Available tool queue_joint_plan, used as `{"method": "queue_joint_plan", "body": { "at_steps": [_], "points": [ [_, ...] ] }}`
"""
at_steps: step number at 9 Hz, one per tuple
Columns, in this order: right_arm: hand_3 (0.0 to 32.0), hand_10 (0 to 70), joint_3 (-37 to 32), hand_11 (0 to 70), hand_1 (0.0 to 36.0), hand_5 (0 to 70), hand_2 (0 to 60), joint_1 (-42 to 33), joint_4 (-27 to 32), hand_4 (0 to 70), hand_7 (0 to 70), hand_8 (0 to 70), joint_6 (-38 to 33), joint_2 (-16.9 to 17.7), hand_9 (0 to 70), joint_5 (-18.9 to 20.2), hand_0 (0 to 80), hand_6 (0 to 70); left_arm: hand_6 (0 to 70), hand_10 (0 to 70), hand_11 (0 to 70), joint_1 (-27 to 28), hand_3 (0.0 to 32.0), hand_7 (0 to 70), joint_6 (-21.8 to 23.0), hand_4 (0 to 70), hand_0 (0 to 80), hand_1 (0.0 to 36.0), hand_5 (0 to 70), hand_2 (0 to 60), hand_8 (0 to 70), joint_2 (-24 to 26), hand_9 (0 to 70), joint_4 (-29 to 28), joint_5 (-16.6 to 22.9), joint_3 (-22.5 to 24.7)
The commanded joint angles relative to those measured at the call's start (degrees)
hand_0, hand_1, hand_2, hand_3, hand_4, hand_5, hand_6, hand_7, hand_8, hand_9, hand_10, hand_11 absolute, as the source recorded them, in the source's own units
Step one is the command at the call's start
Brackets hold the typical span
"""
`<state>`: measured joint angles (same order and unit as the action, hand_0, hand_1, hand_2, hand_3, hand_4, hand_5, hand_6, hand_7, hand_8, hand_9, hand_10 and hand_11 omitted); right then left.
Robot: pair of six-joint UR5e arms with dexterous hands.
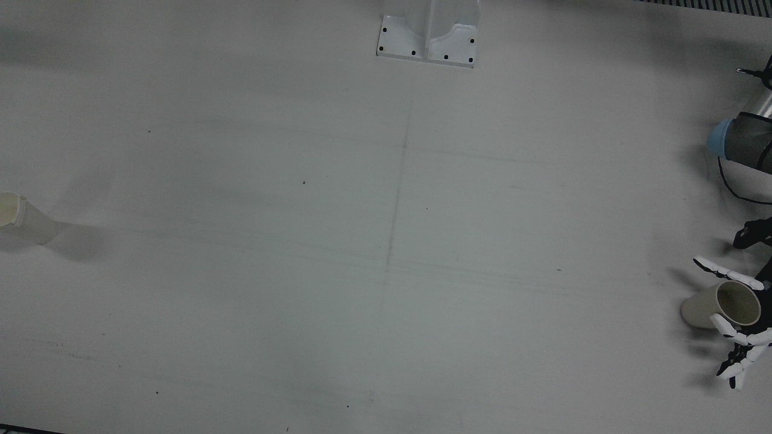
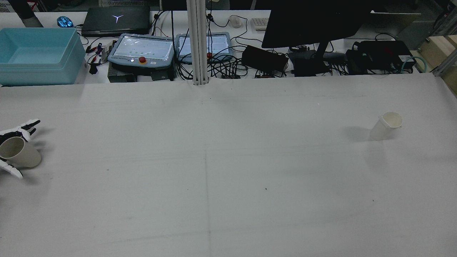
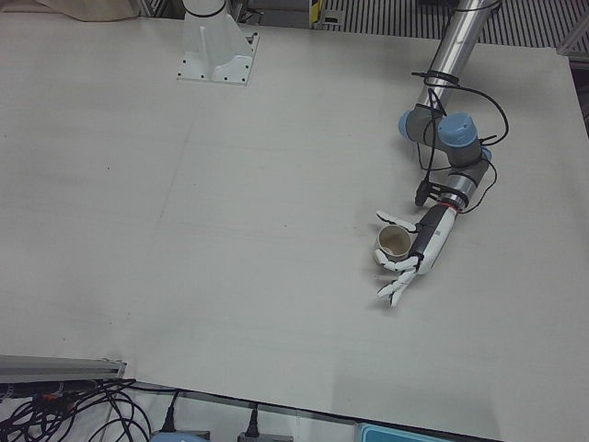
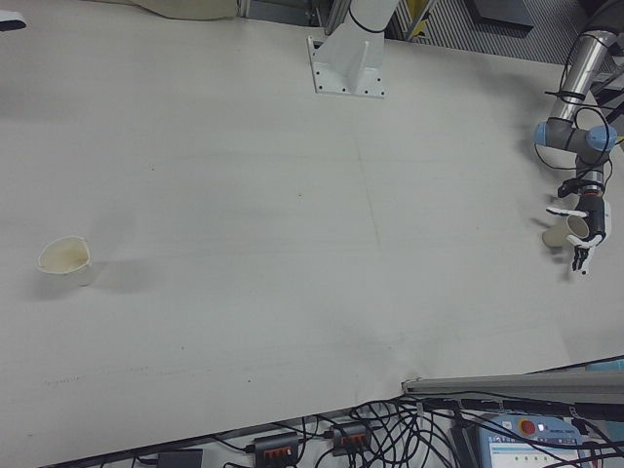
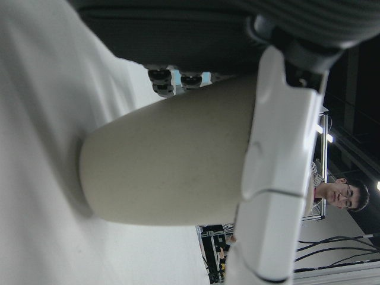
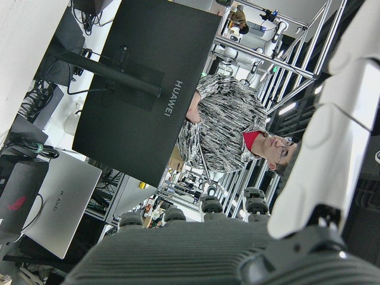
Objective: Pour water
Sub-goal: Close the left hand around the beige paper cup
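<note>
A beige cup (image 1: 721, 304) stands upright on the table near the edge on my left arm's side; it also shows in the rear view (image 2: 19, 152) and the left-front view (image 3: 394, 244). My left hand (image 3: 419, 249) is partly closed, its fingers (image 1: 727, 275) on both sides of the cup, low at the table. The left hand view shows the cup (image 5: 172, 160) close against the palm, its base on the table. A second white cup (image 2: 387, 125) stands far off on my right arm's side. My right hand (image 6: 208, 249) shows in its own view and, in part, in the right-front view, open and empty.
The white table (image 1: 386, 241) lies between the two cups. An arm pedestal (image 1: 428, 36) stands at its back edge. Beyond the far edge are a monitor (image 2: 314, 21), teach pendants (image 2: 142, 50), cables and a blue bin (image 2: 39, 53).
</note>
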<state>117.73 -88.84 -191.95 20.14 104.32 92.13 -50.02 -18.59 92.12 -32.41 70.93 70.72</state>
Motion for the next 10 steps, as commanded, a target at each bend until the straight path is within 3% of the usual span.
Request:
{"method": "queue_joint_plan", "body": {
  "at_steps": [1,2,3,4,5,8,9,10],
  "points": [
    [1.0,0.0,-0.04,0.0,17.3,4.9,3.6,-0.89,0.09,0.0,0.0,0.2,-0.19,0.79,0.0,0.06,49.3,6.0,15.9,6.1,10.6,-0.08,0.0,13.4,2.76,59.4,80.0,20.5,70.0,0.0,8.1,-0.02,2.4,4.02,-0.18,2.4],
    [0.4,0.0,-0.3,0.0,17.2,4.8,3.4,-1.77,0.44,0.0,0.0,0.1,-0.37,0.8,0.0,0.15,49.1,5.6,17.0,7.3,13.5,0.0,0.0,14.4,4.08,58.7,80.0,32.5,70.0,0.0,9.6,-0.1,3.8,5.24,-0.18,3.18],
    [0.0,0.0,-0.48,0.0,17.3,5.0,3.4,-2.21,0.61,0.0,0.0,0.0,-0.54,0.8,0.0,0.15,49.2,5.4,17.6,7.7,14.8,-0.08,0.0,14.9,5.22,57.7,80.0,36.0,70.0,5.2,10.3,-0.28,4.1,6.82,-0.18,4.41],
    [0.0,0.0,-0.92,0.0,17.3,5.2,4.2,-2.21,0.7,0.0,0.0,0.2,-0.54,0.71,0.0,0.15,49.1,6.3,17.5,7.4,14.5,-0.17,0.0,15.1,6.28,58.6,80.0,36.0,70.0,41.2,10.2,-0.71,4.0,9.1,-0.09,6.77],
    [0.0,0.0,-2.23,0.0,17.2,5.3,5.2,-2.13,1.14,0.0,0.0,0.4,-0.46,0.53,0.0,-0.02,49.0,7.4,17.6,7.4,14.3,-0.26,0.0,15.2,7.77,59.9,80.0,36.0,70.0,60.0,10.1,-0.81,3.9,11.21,-0.09,8.54],
    [0.0,0.0,-12.66,0.0,19.9,6.4,9.5,0.58,12.69,0.0,0.0,0.9,0.51,-0.87,0.0,-0.11,50.8,9.9,17.4,7.2,14.0,-0.08,0.0,15.6,12.43,63.4,80.0,36.0,70.0,60.0,9.8,-0.89,3.4,16.82,-0.01,13.27],
    [0.0,0.0,-18.79,0.0,23.0,7.4,14.4,3.56,17.53,0.0,0.0,1.4,0.6,-2.79,0.0,-0.28,53.1,12.0,17.4,7.3,14.0,-0.17,0.0,15.8,12.87,66.0,80.0,36.0,70.0,60.0,9.8,-0.89,3.3,20.25,-0.01,16.95],
    [0.0,0.0,-25.2,0.0,28.0,8.6,27.2,7.24,22.62,0.0,2.3,1.8,0.77,-3.85,0.0,-0.37,55.3,14.3,17.5,7.5,14.1,-0.08,0.0,15.8,12.88,70.0,80.0,36.0,70.0,60.0,9.9,-0.89,3.4,23.85,-0.01,20.65]
  ]
}}
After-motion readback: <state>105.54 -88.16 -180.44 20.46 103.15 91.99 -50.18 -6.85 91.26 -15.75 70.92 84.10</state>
